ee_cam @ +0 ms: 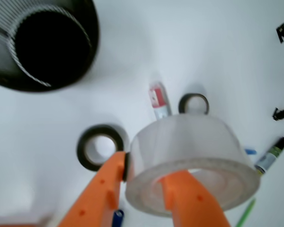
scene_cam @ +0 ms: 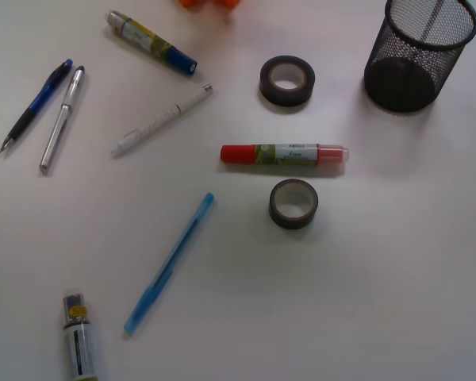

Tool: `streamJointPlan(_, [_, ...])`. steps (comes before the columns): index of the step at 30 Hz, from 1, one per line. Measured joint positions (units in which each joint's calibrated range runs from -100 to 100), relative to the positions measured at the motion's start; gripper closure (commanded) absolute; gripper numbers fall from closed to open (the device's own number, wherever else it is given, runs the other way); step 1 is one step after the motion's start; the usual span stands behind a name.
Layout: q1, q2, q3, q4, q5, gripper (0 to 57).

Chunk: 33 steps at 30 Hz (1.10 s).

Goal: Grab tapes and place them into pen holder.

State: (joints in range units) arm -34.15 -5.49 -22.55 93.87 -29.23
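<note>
My gripper is shut on the translucent whitish tape, one orange finger outside its wall and one inside its open centre, lifted above the table. In the front view none of the fingers shows. Two dark grey-brown tapes lie flat on the table: one near the pen holder, the other just below the red-capped marker. The black mesh pen holder stands upright at the top right of the front view, apart from the held tape.
Scattered on the white table: a blue pen, a white pen, a blue pen and a silver pen at the left, a yellow-blue marker, and a small tube at the bottom left.
</note>
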Motion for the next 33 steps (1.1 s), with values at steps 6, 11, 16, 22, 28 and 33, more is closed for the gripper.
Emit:
streamJointPlan(6, [-11.9,-2.6,18.1,-20.7,-8.1,57.2])
streamJointPlan(11, [-14.9,-2.6,29.6,-36.0,-11.5,57.2])
streamJointPlan(16, [-16.9,-2.6,34.0,-39.0,-14.1,57.2])
streamJointPlan(22, [-16.5,-2.6,36.8,-39.4,-15.3,45.3])
streamJointPlan(28, [-18.9,-2.6,36.8,-39.5,-17.8,18.3])
streamJointPlan(33, [-19.5,-2.6,36.8,-39.5,-18.4,16.2])
